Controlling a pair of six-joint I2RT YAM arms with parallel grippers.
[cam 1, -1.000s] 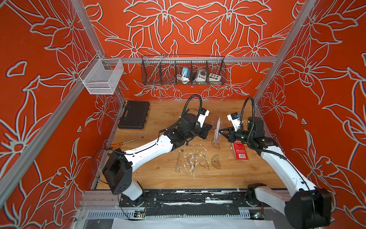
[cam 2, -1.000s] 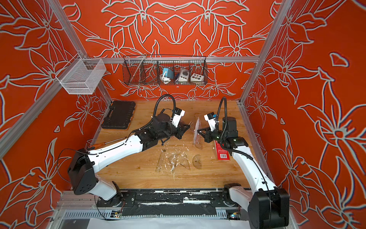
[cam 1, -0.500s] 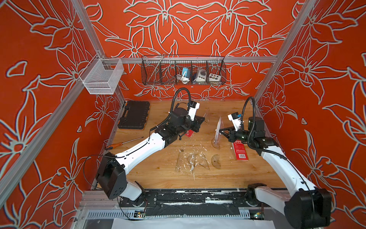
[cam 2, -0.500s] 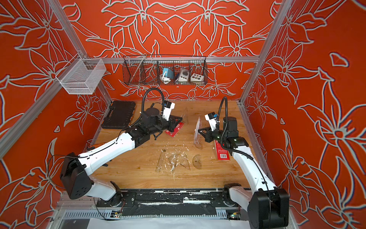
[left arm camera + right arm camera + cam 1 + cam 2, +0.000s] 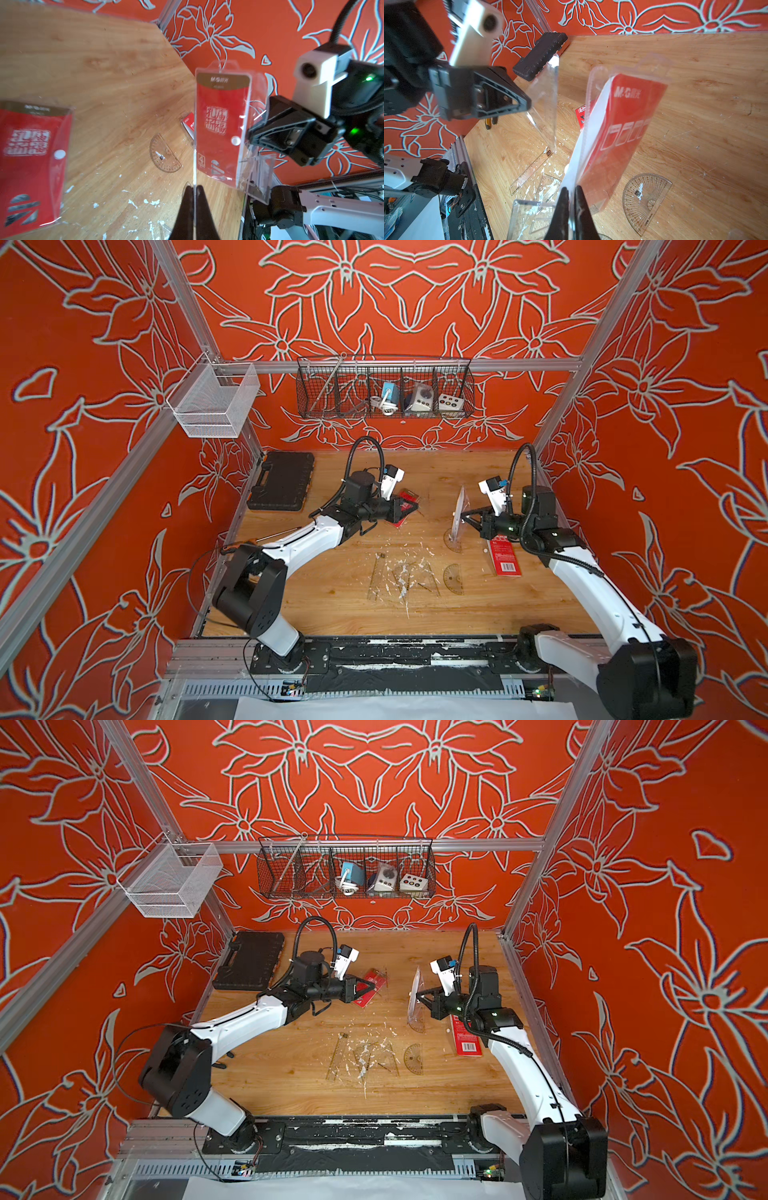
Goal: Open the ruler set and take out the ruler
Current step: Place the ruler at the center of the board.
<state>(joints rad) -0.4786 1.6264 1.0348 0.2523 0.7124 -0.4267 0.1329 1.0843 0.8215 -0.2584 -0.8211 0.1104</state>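
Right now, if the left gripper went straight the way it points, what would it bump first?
Probably the red ruler set, held upright by the right gripper. The left gripper pinches a clear sheet that sticks out ahead, so that would likely touch first. Depth is hard to judge.

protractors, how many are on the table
2. One protractor lies flat near the front, right of the clear triangles; the second protractor lies farther back, at the foot of the upright pack in the right gripper. Others may be hidden.
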